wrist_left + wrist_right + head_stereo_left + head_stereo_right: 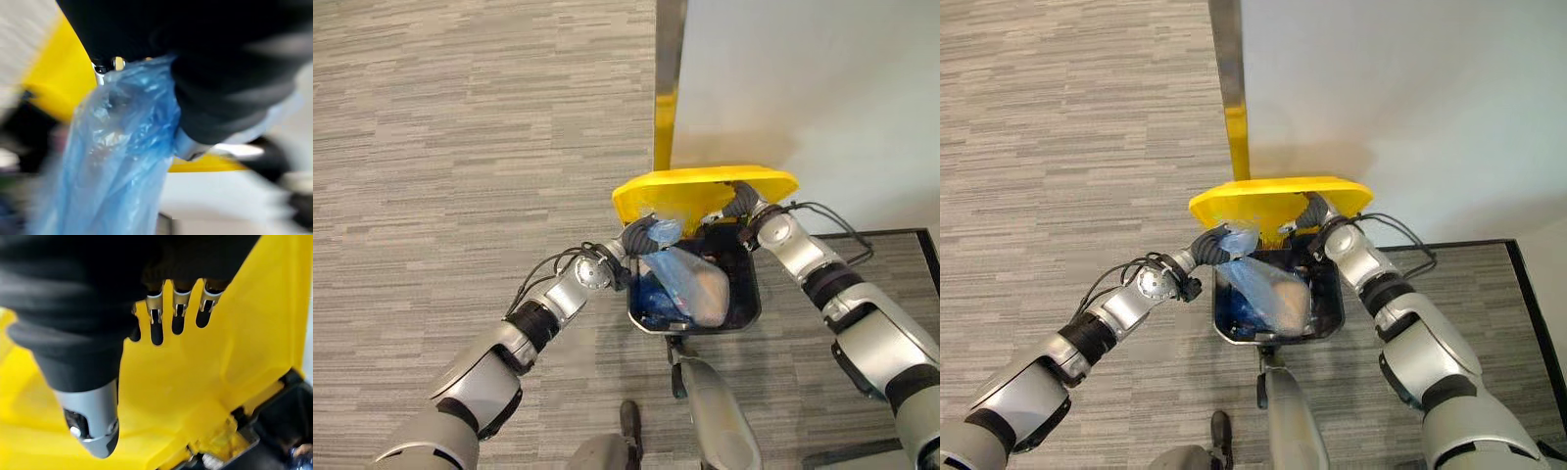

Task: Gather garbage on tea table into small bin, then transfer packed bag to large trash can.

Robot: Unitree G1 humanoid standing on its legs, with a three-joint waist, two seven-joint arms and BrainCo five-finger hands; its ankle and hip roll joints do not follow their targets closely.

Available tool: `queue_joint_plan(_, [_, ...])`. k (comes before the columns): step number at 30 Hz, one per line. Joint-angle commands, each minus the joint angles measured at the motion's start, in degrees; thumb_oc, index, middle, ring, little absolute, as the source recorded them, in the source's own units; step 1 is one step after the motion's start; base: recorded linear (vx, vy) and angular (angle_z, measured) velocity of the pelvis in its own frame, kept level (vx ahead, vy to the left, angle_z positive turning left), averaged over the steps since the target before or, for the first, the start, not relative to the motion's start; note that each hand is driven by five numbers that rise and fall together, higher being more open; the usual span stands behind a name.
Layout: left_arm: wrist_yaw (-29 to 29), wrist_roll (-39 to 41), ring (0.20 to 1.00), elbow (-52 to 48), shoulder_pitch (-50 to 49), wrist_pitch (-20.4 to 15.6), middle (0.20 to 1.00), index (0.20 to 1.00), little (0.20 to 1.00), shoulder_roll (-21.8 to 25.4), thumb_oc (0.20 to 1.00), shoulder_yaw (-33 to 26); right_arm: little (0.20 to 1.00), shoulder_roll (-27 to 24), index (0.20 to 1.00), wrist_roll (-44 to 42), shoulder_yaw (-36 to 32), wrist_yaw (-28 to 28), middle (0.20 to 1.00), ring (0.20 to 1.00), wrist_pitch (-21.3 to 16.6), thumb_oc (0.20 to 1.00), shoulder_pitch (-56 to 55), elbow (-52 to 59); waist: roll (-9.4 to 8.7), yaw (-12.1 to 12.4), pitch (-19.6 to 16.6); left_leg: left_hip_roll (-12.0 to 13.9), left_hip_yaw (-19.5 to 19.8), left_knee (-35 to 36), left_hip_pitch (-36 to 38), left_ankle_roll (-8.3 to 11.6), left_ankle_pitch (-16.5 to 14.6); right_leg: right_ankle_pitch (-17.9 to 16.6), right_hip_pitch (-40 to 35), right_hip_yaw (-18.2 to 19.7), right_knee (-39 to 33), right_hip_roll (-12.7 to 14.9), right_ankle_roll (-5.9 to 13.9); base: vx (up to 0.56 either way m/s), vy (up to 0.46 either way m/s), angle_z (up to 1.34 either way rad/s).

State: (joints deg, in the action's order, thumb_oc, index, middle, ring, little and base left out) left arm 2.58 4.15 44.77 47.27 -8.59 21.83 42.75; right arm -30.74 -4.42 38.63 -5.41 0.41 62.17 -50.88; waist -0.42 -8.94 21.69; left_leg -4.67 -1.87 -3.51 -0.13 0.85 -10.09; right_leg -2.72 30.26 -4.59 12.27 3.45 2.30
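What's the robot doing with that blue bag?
It's throwing out trash. The right hand props the yellow lid of the large trash can open with straight fingers. The left hand grips the top of the packed blue bag, which hangs in the can's opening.

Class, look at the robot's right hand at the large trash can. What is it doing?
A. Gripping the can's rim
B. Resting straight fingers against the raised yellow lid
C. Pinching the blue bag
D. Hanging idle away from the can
B: the right hand has straight fingers against the raised yellow lid, while the left hand holds the blue bag over the open can.
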Motion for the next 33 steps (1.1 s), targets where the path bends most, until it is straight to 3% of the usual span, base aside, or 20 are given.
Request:
queue_joint_plan(1, [4.0, -5.9, 0.2, -3.0, 0.2, -0.4, 0.2, 0.2, 0.2, 1.5, 0.2, -2.0, 1.0, -1.3, 1.0, -0.4, -1.2, -4.7, 1.0, 1.0, -2.4, 1.0, 5.8, 3.1, -2.12, 0.1, 1.7, -2.3, -0.3, -5.4, 2.4, -0.6, -9.1, -10.1, 2.3, -1.4, -7.7, 4.1, 7.93, -0.03, 0.028, -0.08])
queue_joint_plan(10, [4.2, -10.7, 0.2, -0.2, -1.3, 1.2, 0.2, 0.2, 0.2, 0.0, 0.2, -3.5, 1.0, -6.3, 1.0, -1.6, -4.8, -6.5, 1.0, 1.0, -4.8, 1.0, -0.9, 17.2, -2.25, -1.9, 5.9, -2.4, -1.9, -9.5, -2.0, -0.74, -10.3, -10.5, 5.2, -0.1, -7.0, 4.1, 7.83, 0.0, 0.018, -0.08])
queue_joint_plan(11, [4.1, -11.0, 0.235, 0.0, -1.3, 1.3, 0.235, 0.235, 0.235, -0.1, 0.235, -3.6, 1.0, -6.4, 1.0, -1.3, -5.1, -6.4, 1.0, 1.0, -4.9, 1.0, -1.9, 17.9, -2.23, -2.0, 6.1, -2.5, -1.9, -9.8, -2.4, -0.78, -10.4, -10.6, 5.5, 0.1, -6.9, 4.1, 7.78, 0.01, 0.0, -0.04])
queue_joint_plan(12, [4.0, -11.9, 1.0, 0.3, -1.6, 1.6, 1.0, 1.0, 1.0, -0.3, 1.0, -4.0, 1.0, -5.7, 1.0, -1.3, -5.6, -6.0, 1.0, 1.0, -5.1, 1.0, -4.1, 18.5, -2.2, -2.2, 6.3, -2.5, -2.1, -10.1, -2.7, -0.86, -10.6, -10.8, 5.7, 0.4, -6.9, 4.0, 7.74, 0.0, 0.0, 0.0])
queue_joint_plan(20, [5.1, -12.6, 1.0, -1.4, -2.5, 1.5, 1.0, 1.0, 1.0, 1.1, 1.0, -6.2, 1.0, -2.7, 1.0, -0.5, -7.3, -5.6, 1.0, 1.0, -5.5, 1.0, -9.1, 19.8, -2.44, -1.9, 5.2, -2.6, -1.9, -10.3, -2.0, -1.04, -11.1, -11.2, 4.7, 0.8, -7.5, 3.8, 8.04, -0.01, 0.002, 0.02])
queue_joint_plan(25, [4.7, -9.4, 1.0, -5.4, -8.9, 1.1, 1.0, 1.0, 1.0, 3.0, 1.0, -11.4, 1.0, -2.8, 1.0, -0.2, -11.3, -4.7, 1.0, 1.0, -5.3, 1.0, -16.1, 23.4, -2.95, -1.4, 3.3, -2.5, -1.4, -11.7, -1.2, -1.17, -11.7, -11.2, 2.7, 1.1, -7.9, 4.2, 7.93, -0.02, -0.015, 0.04])
queue_joint_plan(27, [4.1, -7.2, 1.0, -9.4, -15.2, 0.8, 1.0, 1.0, 1.0, 4.8, 1.0, -15.5, 1.0, -3.0, 1.0, 0.6, -14.4, -3.6, 1.0, 1.0, -5.2, 1.0, -21.9, 27.8, -3.43, -0.6, 1.9, -2.4, -1.2, -12.1, -0.2, -1.28, -12.1, -11.3, 1.3, 0.7, -8.2, 4.6, 7.91, -0.07, -0.011, 0.16])
queue_joint_plan(28, [3.3, -5.3, 1.0, -11.7, -22.2, 0.5, 1.0, 1.0, 1.0, 6.2, 1.0, -20.7, 1.0, -2.9, 1.0, 1.2, -18.4, -2.4, 1.0, 1.0, -5.6, 1.0, -28.5, 31.0, -4.13, 0.3, 1.0, -2.2, -0.9, -12.7, 1.1, -1.34, -12.5, -11.5, -0.8, 0.5, -8.9, 5.2, 8.11, -0.08, -0.012, 0.29])
queue_joint_plan(30, [2.9, -4.7, 1.0, -12.6, -24.6, 0.7, 1.0, 1.0, 1.0, 6.7, 1.0, -22.3, 1.0, -2.8, 1.0, 1.5, -19.6, -1.9, 1.0, 1.0, -5.5, 1.0, -30.8, 32.1, -4.45, 0.6, 0.6, -2.2, -0.7, -13.1, 1.5, -1.42, -12.7, -11.7, -1.7, 0.4, -9.3, 5.4, 8.21, -0.06, -0.007, 0.13])
queue_joint_plan(33, [1.7, -1.4, 1.0, -14.5, -33.9, 0.4, 1.0, 1.0, 1.0, 7.7, 1.0, -30.3, 1.0, -1.1, 1.0, 1.6, -25.6, -0.2, 1.0, 1.0, -5.5, 1.0, -40.4, 35.3, -5.57, 1.6, -0.1, -2.6, -0.3, -15.5, 2.1, -1.69, -13.2, -12.1, -4.9, -0.8, -11.8, 6.4, 8.69, -0.08, 0.005, 0.16])
